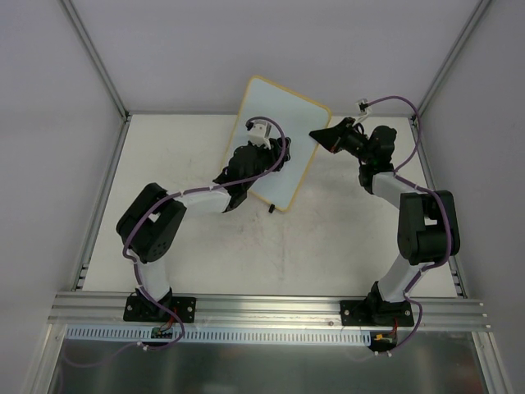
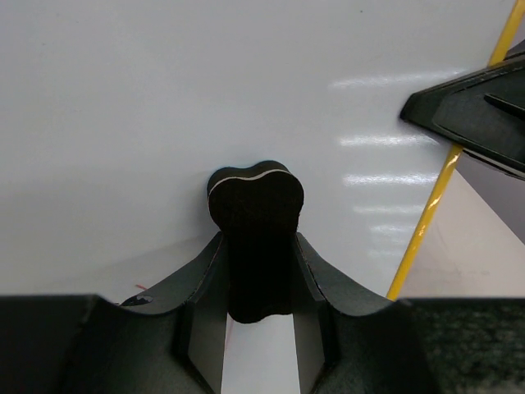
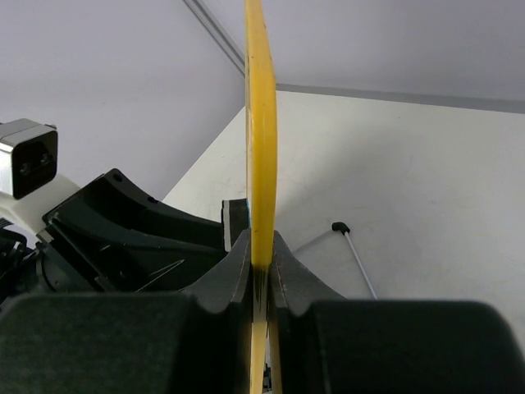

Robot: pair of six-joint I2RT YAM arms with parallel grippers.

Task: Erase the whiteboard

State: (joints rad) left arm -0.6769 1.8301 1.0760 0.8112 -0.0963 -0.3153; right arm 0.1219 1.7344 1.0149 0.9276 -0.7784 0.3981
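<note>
The whiteboard (image 1: 297, 123), white with some red marks and a thin yellow rim (image 3: 261, 123), stands near the worktop's (image 1: 328, 246) far edge. The left hand (image 2: 258, 279) clasps a black eraser (image 2: 254, 197) at its face. The right hand (image 3: 262, 254) is clamped on its rim.

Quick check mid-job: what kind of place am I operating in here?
Likely a lab robot cell: an aluminium frame rail, plain white wall panels, and a white table with a whiteboard.
</note>
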